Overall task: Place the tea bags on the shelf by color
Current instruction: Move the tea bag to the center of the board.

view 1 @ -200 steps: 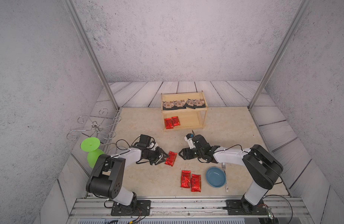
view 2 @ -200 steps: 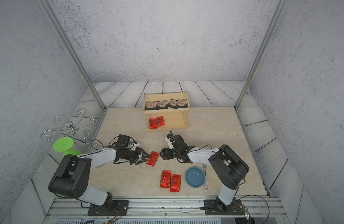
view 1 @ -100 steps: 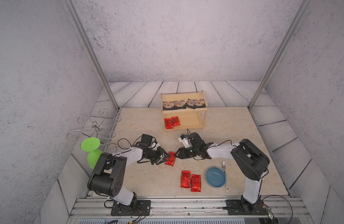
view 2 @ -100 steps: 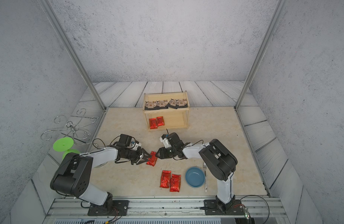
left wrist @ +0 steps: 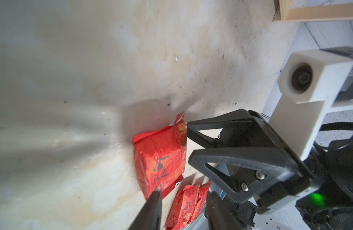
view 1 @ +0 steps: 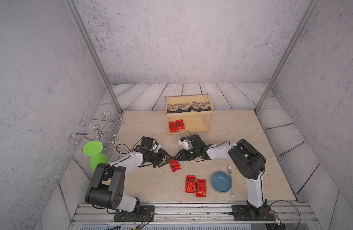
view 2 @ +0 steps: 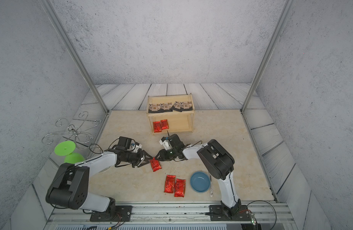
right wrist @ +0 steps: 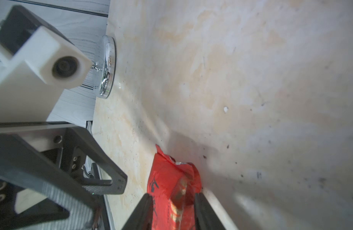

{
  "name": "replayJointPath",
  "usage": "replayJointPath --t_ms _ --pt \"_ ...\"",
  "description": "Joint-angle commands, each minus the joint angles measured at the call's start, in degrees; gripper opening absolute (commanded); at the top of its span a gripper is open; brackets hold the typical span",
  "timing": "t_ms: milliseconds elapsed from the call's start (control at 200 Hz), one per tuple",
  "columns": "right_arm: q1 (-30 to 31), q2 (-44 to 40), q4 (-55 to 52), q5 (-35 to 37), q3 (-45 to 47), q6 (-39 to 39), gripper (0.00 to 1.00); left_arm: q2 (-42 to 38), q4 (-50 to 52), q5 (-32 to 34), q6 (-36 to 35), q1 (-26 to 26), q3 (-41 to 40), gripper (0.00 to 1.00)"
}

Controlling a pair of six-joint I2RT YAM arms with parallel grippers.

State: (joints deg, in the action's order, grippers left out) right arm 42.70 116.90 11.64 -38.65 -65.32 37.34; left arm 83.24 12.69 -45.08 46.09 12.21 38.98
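Right gripper (view 1: 176, 157) and left gripper (view 1: 168, 159) meet tip to tip mid-table in both top views, over one red tea bag (view 1: 175, 165). It is a glossy foil oblong with dark script, slanting from the tips toward the near right. The right jaws look part open at its far end, and the left jaws stand partly spread beside it. Two more red tea bags (view 1: 190, 183) lie side by side nearer, just left of a blue bowl (view 1: 221, 181) with a fork (view 1: 231, 183) along its right. The shelf (view 1: 210, 121), pale wood in two tiers, stands farther back. Four black tea bags (view 1: 183, 107) with beige house print overlap along its upper tier, and two red ones (view 1: 173, 126) lie at the left of its lower tier. A green goblet (view 1: 93, 148) and a wire stand (view 1: 98, 129) sit at the far left edge.

From the left wrist, the red tea bag (left wrist: 161, 159) shows creased foil and a ragged sealed end, which sits at the tip of one of the right gripper's (left wrist: 188, 143) black fingers. The left gripper's (left wrist: 183, 194) own fingers are apart, one tip against the packet's lower corner. Whether they grip it I cannot tell.

From the right wrist, the red tea bag (right wrist: 171, 189) fills the gap between the right gripper's (right wrist: 172, 196) fingers, crumpled at the top.
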Motion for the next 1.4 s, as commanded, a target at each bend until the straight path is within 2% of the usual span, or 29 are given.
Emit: replayJointPath --t_ms 0,205,305,465,620,861,1396 --pt "0.36 1.48 1.87 -3.25 -1.38 0.33 0.39 -0.5 2.3 1.52 -1.91 -1.71 0.72 0.42" --pt "0.28 0.71 -1.7 -4.49 -3.23 -5.33 0.39 2.13 0.68 1.31 -1.83 -2.28 1.69 0.42" --pt "0.3 -3.83 -5.15 -1.26 -1.12 -11.16 0.39 2.62 0.77 1.66 -2.62 -2.27 2.15 0.42" --pt "1.09 -11.76 -5.23 4.76 5.66 -16.45 0.37 3.15 1.01 2.88 -3.22 -2.28 2.04 0.42" --pt "4.74 -14.2 -6.03 9.45 7.95 -20.38 0.35 3.45 1.62 3.85 -3.63 -2.28 2.29 0.42" --pt "7.25 -10.75 -5.87 10.24 6.54 -20.91 0.32 3.7 2.91 7.45 -4.14 -2.28 3.12 0.43" --pt "7.12 -8.27 -5.42 10.19 7.49 -20.23 0.32 6.32 -5.56 5.09 -2.11 -0.19 0.68 0.46"
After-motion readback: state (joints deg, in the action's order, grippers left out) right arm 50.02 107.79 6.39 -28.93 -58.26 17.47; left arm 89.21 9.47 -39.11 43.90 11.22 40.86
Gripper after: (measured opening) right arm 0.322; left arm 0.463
